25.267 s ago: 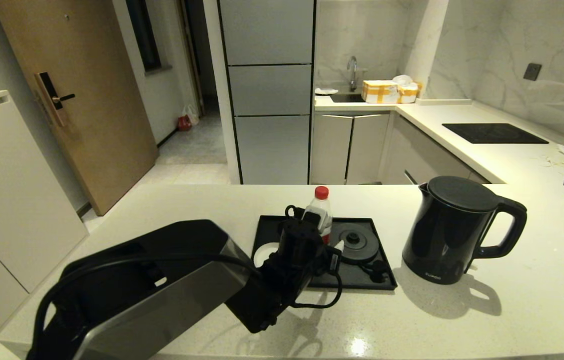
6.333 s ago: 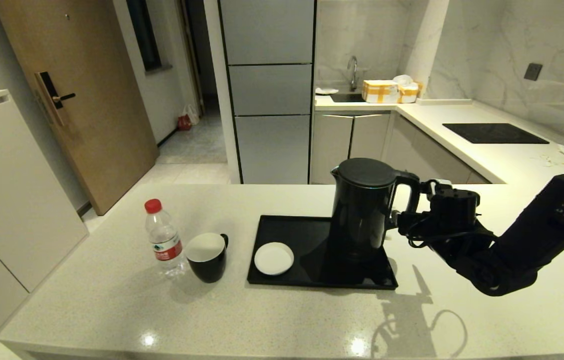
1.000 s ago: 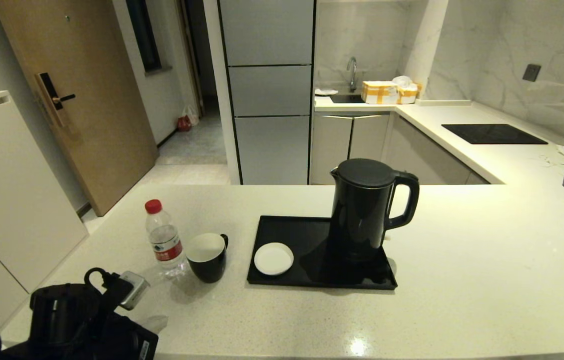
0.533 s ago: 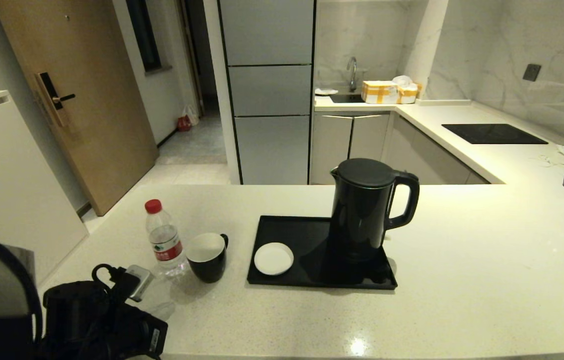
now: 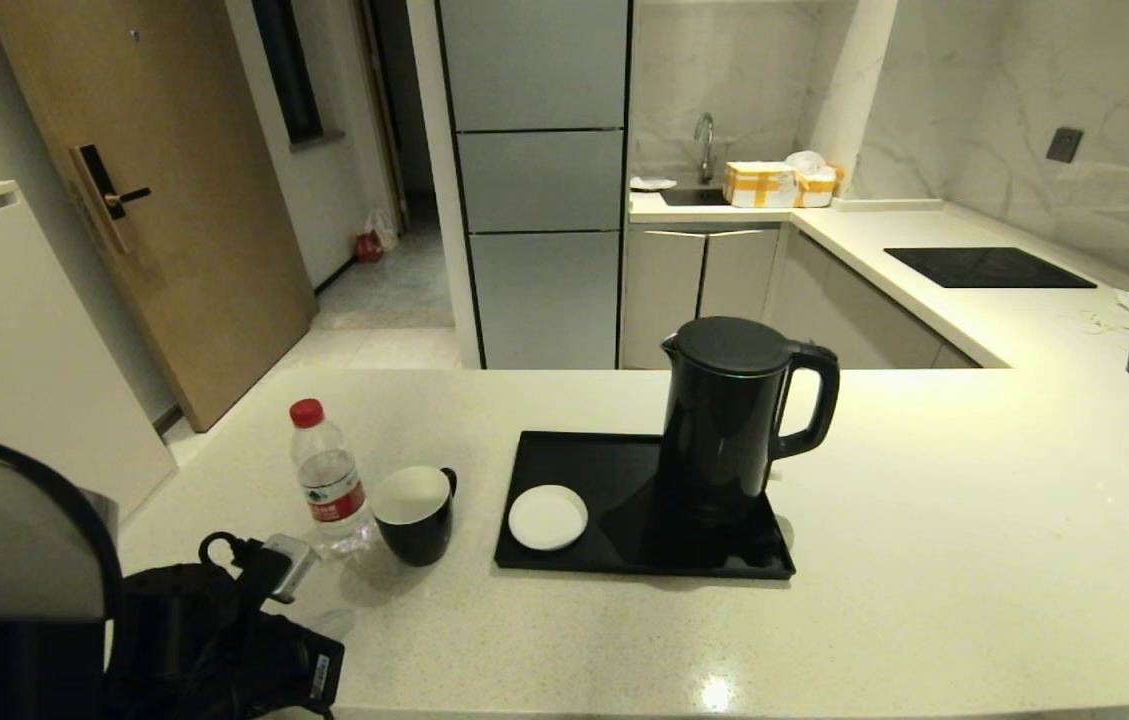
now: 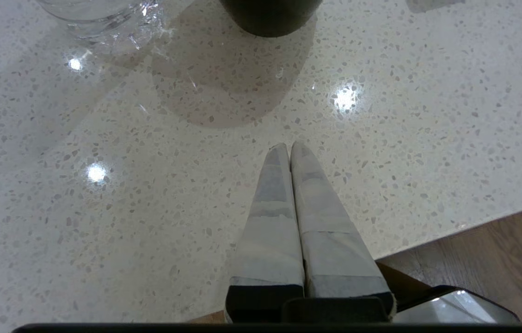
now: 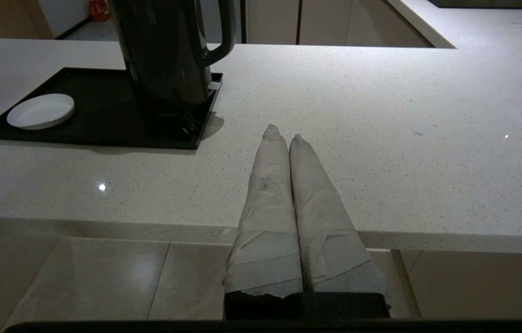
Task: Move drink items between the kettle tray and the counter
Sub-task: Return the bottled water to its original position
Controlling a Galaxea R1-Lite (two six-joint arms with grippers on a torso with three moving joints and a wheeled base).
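Left end effector (image 6: 290, 147), fingers together and empty, hovers over the table (image 5: 924, 560) near the mug (image 5: 414, 515), likely approaching it.

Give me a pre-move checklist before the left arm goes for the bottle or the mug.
1. Left hand empty, fingers together over bare counter: ok, but not ok for grasping until it opens.
2. Water bottle upright on the counter, red cap on: ok.
3. Mug upright beside the bottle, very close; whether they touch: cannot tell.
4. Free spot on the tray behind the white saucer: ok.
5. Kettle standing on the tray's right side, out of the left arm's approach: ok.
6. Right hand shut, parked low at the counter's near edge: ok.
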